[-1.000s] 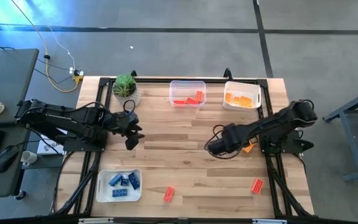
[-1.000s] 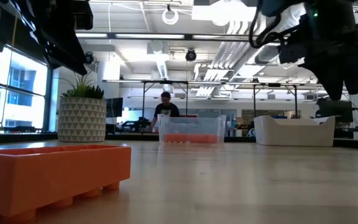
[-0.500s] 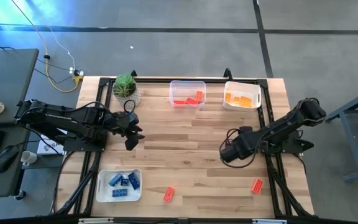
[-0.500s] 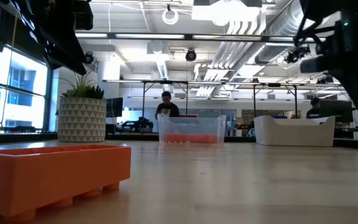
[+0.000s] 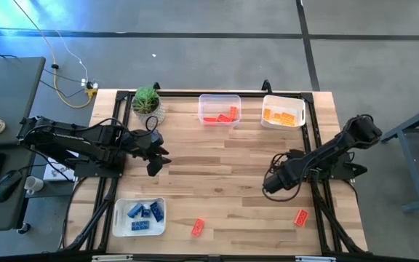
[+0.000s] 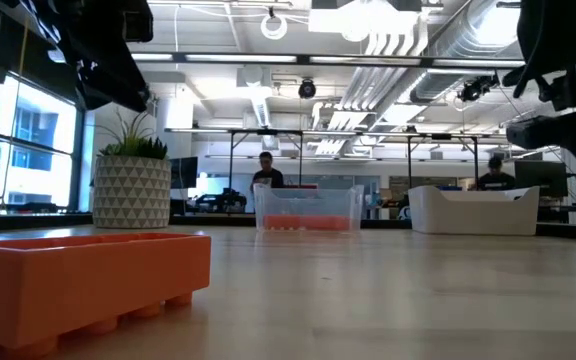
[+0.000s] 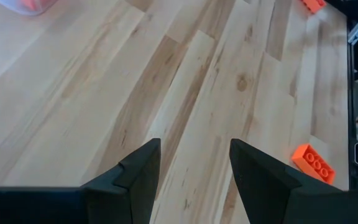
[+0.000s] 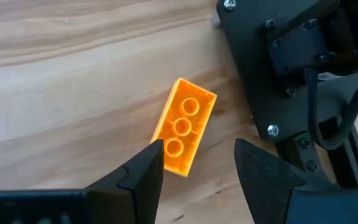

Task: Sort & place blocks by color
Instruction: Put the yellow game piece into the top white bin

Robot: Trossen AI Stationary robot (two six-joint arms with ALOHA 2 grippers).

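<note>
Just beyond right fingers [image 8: 143,168]: orange block [image 8: 183,126].

On the bench [image 5: 217,182], a loose block [image 8: 183,127] lies directly ahead of the right pincer [image 8: 197,165], beside the arm's base. Two more blocks [image 5: 300,215] [image 5: 198,227] lie nearer the front edge, two trays [image 5: 219,109] [image 5: 283,111] [image 5: 140,217] farther off. The left pincer [image 7: 194,163] hangs over bare boards.
</note>
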